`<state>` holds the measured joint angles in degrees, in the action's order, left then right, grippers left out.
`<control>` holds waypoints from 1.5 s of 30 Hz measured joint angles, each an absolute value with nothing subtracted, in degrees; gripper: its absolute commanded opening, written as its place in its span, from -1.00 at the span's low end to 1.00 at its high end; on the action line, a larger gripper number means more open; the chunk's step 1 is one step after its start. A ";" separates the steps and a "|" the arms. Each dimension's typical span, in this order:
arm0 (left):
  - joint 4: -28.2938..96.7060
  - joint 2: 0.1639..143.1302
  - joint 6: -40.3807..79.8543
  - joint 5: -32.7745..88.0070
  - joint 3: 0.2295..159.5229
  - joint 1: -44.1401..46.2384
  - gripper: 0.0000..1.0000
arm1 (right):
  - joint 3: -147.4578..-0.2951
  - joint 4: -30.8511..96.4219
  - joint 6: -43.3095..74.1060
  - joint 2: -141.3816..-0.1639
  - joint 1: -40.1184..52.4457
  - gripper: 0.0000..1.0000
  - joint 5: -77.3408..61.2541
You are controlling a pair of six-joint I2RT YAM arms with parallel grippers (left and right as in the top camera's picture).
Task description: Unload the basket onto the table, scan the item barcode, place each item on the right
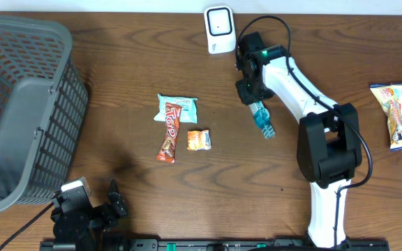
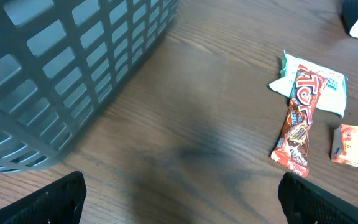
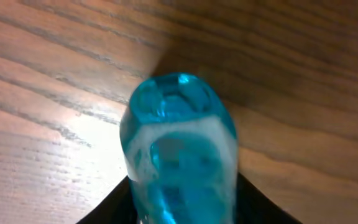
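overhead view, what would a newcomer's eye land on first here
The white right arm stands out first, its pincer closed around a bright blue item just below the white scanner at the top of the view. Next comes the big grey basket filling the left side, then the small cluster of snacks in the centre.

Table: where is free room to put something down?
Bare wood lies between the grey plastic basket and the red candy bar, and between the white robot arm and the yellow snack bag. Crowded around the bar and the blue translucent item.
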<state>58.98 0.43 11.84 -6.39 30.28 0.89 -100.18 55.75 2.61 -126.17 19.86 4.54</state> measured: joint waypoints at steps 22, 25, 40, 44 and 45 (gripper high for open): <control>58.98 0.43 11.84 -6.39 30.28 0.89 0.98 | -96.86 53.06 2.57 -126.17 19.84 -0.06 3.51; 58.98 0.43 11.84 -6.39 30.28 0.89 0.98 | -96.84 53.08 2.57 -126.17 19.84 -0.05 3.14; 58.98 0.43 11.84 -6.39 30.28 0.89 0.98 | -96.84 52.05 2.57 -126.17 19.81 -0.10 2.79; 58.98 0.43 11.84 -6.37 30.28 0.89 0.98 | -96.84 49.69 2.55 -126.17 19.35 -0.29 2.72; 58.98 0.43 11.84 -6.39 30.28 0.89 0.97 | -96.84 49.39 2.57 -126.17 19.18 -0.34 2.72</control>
<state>58.98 0.43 11.84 -6.39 30.28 0.89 -96.84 49.39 2.57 -126.17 19.18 2.72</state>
